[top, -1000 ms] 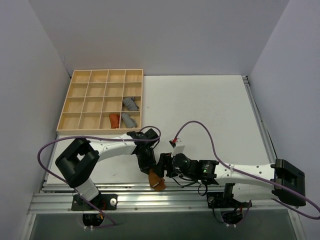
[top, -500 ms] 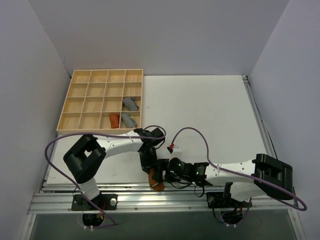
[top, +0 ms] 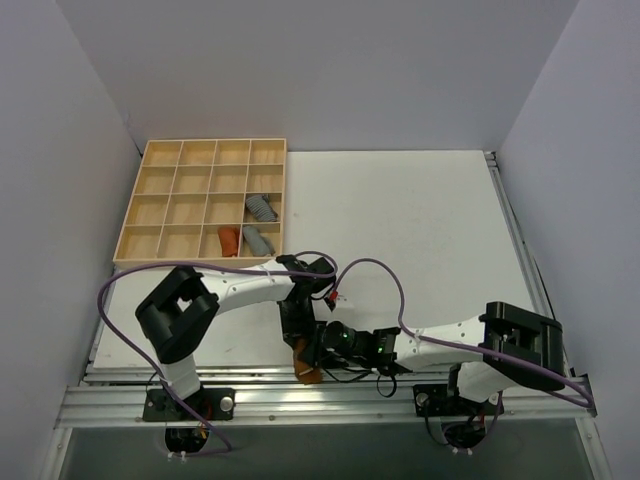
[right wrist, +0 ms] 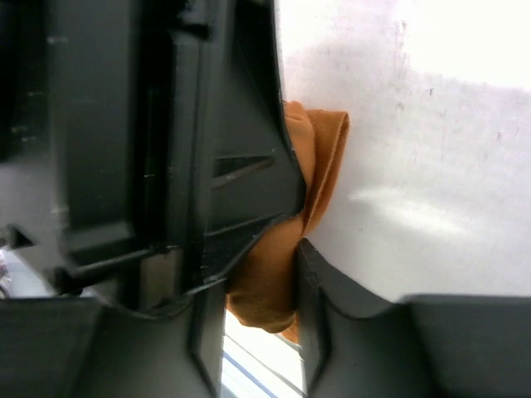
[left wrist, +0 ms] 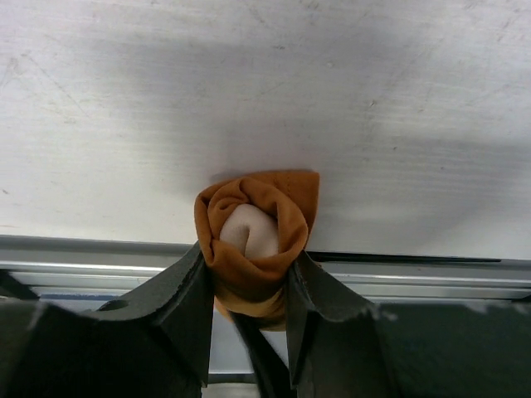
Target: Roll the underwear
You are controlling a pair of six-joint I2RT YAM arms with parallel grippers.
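Note:
The underwear (left wrist: 257, 207) is a tight caramel-brown roll with a pale beige core, sitting at the table's near edge. My left gripper (left wrist: 249, 253) is shut on it, one black finger pressing each side of the roll. From the right, my right gripper (right wrist: 257, 274) has closed on the roll's lower end, so brown fabric (right wrist: 323, 157) fills the space between its jaws. Seen from above, the underwear (top: 307, 372) pokes out beneath both grippers, left (top: 298, 345) and right (top: 318, 352), which meet over it and hide most of it.
A wooden compartment tray (top: 140, 200) stands at the back left. It holds two grey rolled cloths (top: 261, 208) (top: 257, 240) and a redder orange roll (top: 229, 241). The aluminium rail (left wrist: 415, 274) runs right under the roll. Purple cables loop over both arms.
My right arm has swung left to the roll, and its jaws went from wide open to closed on the fabric. The left gripper kept its hold and shifted slightly.

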